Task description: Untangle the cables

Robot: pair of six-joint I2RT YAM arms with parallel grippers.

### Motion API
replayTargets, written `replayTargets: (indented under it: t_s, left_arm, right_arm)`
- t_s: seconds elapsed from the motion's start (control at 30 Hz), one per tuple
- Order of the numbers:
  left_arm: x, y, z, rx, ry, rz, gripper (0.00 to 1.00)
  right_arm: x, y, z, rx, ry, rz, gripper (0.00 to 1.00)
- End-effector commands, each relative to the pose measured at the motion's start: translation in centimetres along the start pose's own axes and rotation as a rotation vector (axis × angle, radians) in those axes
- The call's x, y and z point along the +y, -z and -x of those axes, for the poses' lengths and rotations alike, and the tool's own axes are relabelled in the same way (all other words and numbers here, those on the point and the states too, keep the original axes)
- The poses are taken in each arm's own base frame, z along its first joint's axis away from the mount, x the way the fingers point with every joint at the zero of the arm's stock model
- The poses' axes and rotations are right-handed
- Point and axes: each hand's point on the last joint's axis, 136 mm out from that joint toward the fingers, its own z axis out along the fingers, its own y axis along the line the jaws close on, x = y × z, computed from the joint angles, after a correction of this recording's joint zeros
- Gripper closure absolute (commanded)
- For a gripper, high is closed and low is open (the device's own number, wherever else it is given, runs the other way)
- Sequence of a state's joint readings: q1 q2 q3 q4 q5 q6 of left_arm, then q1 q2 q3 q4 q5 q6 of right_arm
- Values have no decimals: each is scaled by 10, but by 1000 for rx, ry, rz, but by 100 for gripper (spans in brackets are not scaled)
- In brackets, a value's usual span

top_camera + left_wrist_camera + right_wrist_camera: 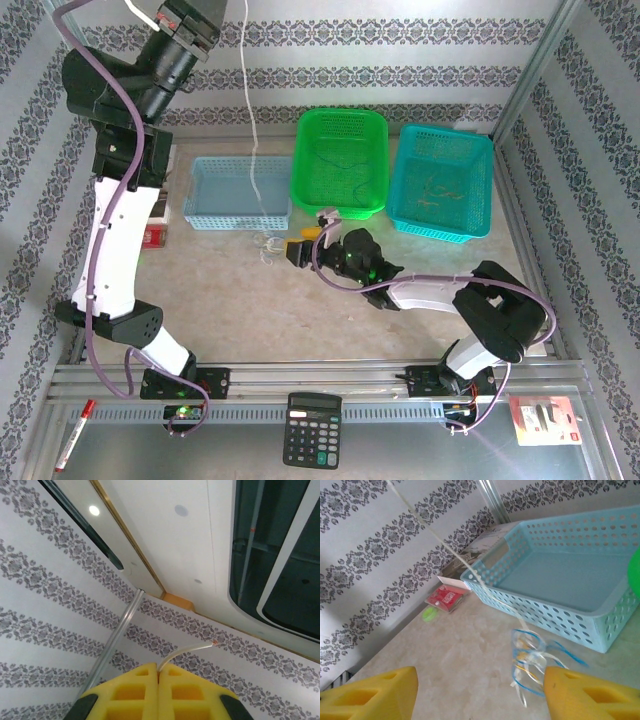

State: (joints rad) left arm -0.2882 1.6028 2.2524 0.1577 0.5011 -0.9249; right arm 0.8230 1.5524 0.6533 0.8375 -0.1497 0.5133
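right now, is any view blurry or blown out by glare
Top external: even light, sharp, soft shadows only. Left wrist: aimed at the ceiling, one bright lamp glares; the white cable pinched in the shut left tool reads clear. Right wrist: the coiled cables look smeared, the blue basket behind is crisp.

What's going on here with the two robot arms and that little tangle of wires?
The left hand is raised high and shut on one end of a thin white wire, which hangs down to a small tangle of white, tan and blue curled wires in the air above the table beside the light blue plastic basket. The right hand is open, low over the table next to the tangle, gripping nothing.
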Motion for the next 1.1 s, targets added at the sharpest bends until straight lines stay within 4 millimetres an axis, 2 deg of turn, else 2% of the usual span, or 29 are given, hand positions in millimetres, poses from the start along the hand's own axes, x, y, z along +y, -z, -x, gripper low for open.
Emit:
replayTargets:
  t_s: [0.0,0.13,0.33,0.6,0.87,1.07]
  left_arm:
    - [-32,1,6,-15,-22,-87,100]
    - [-37,-6,-9,5,11,-110,100]
    - [-53,-16,-31,37,46,-156,100]
    - [-62,-23,-55,89,79,-182,100]
    - [-65,-28,-66,103,100,-194,100]
    - [-68,-30,-68,103,110,-204,100]
  right_arm:
    - [15,-6,11,-23,40,43,32]
    - [8,-8,19,-54,54,-6,32]
    - [-29,0,29,-147,73,-205,32]
    - [-55,10,24,-170,99,-332,33]
    - [-65,4,25,-160,145,-361,32]
    - [-69,-7,28,-148,138,-355,36]
